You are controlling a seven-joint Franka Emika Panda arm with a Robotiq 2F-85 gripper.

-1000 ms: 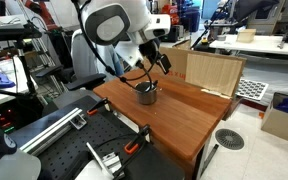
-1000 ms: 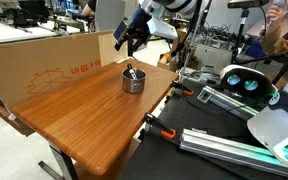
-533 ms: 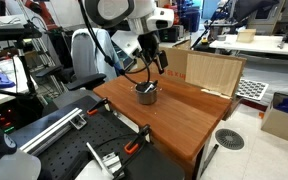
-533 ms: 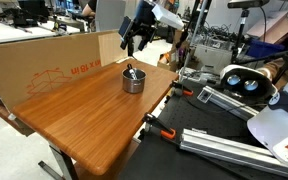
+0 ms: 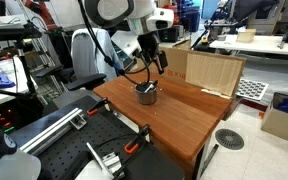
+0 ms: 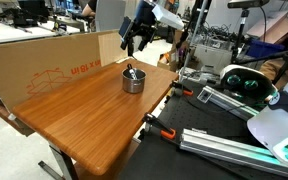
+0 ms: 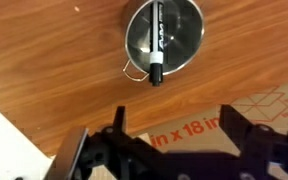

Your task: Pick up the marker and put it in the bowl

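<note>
The steel bowl (image 7: pixel 165 38) stands on the wooden table, seen in both exterior views (image 5: pixel 146 93) (image 6: pixel 132 79). The marker (image 7: pixel 156 42), black with a whitish part, lies inside it, its tip leaning over the rim; it sticks up from the bowl in an exterior view (image 6: pixel 130 70). My gripper (image 7: pixel 174 130) is open and empty, raised well above the bowl and off toward the cardboard box, as both exterior views (image 5: pixel 149 53) (image 6: pixel 134 38) show.
The wooden table (image 6: pixel 79 120) has a cardboard box (image 6: pixel 44 65) along one edge, also under my fingers in the wrist view (image 7: pixel 244 115). Metal rails and clamps (image 6: pixel 224 145) lie beside the table.
Over the last second my gripper rose and moved a little away from the bowl, then held still. The marker stays in the bowl.
</note>
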